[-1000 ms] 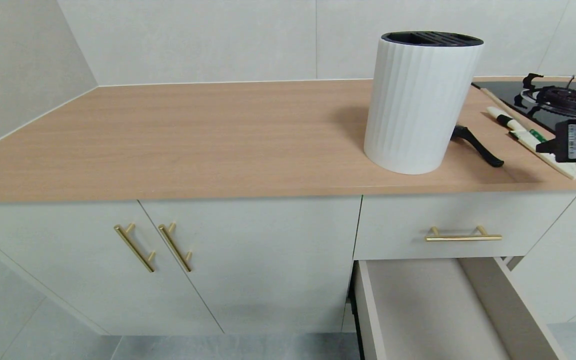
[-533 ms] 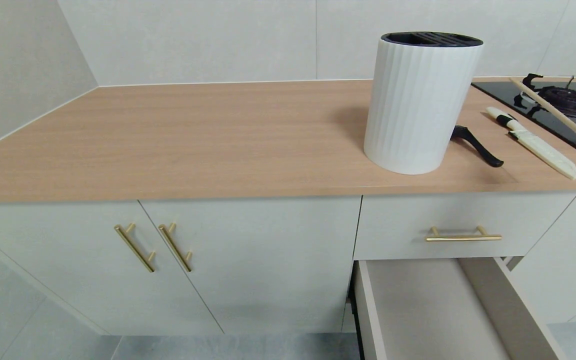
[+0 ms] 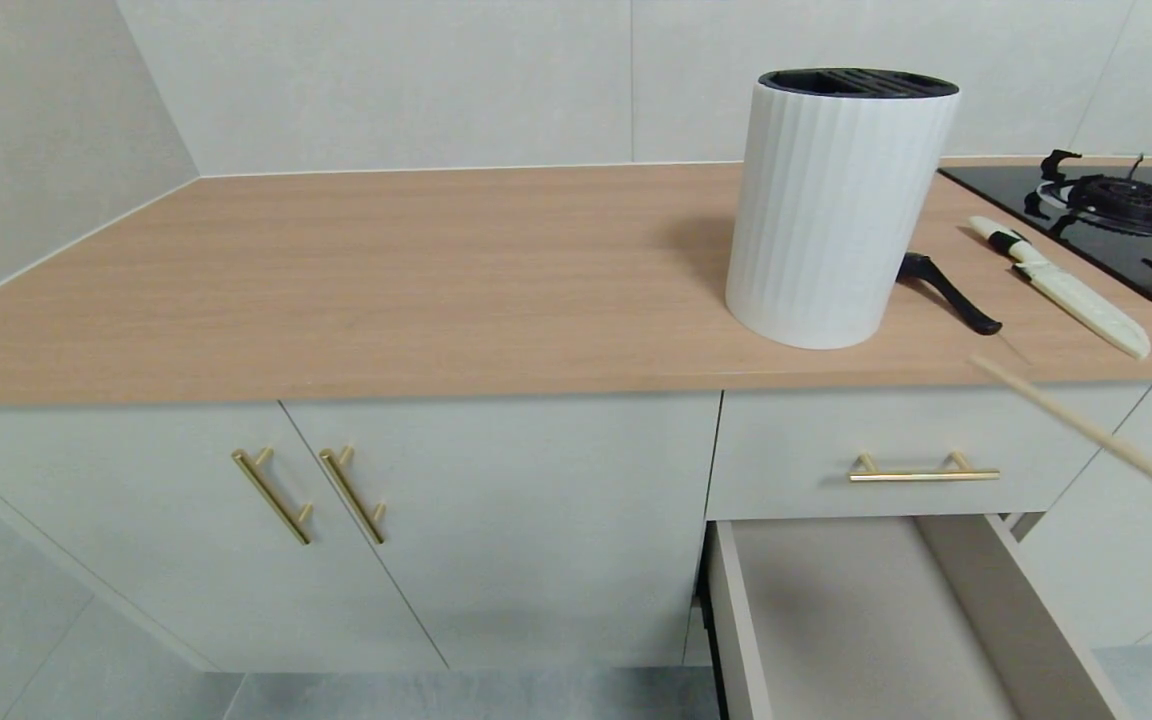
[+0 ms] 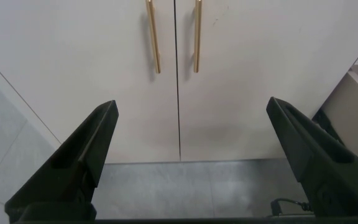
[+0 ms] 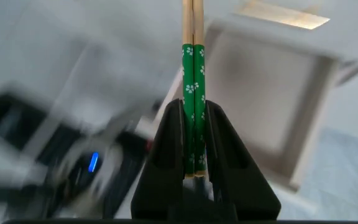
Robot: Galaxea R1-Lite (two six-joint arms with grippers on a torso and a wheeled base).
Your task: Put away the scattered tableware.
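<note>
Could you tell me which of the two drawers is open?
The lower drawer, pulled out; the upper drawer, with the gold bar handle, is shut.

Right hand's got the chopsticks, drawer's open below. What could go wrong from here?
The right hand grips the chopsticks only at their green ends, so the long free length could pivot or slip out.
In the head view the shafts cross the closed drawer front; lowering them could clip it or the wall of the open drawer.
</note>
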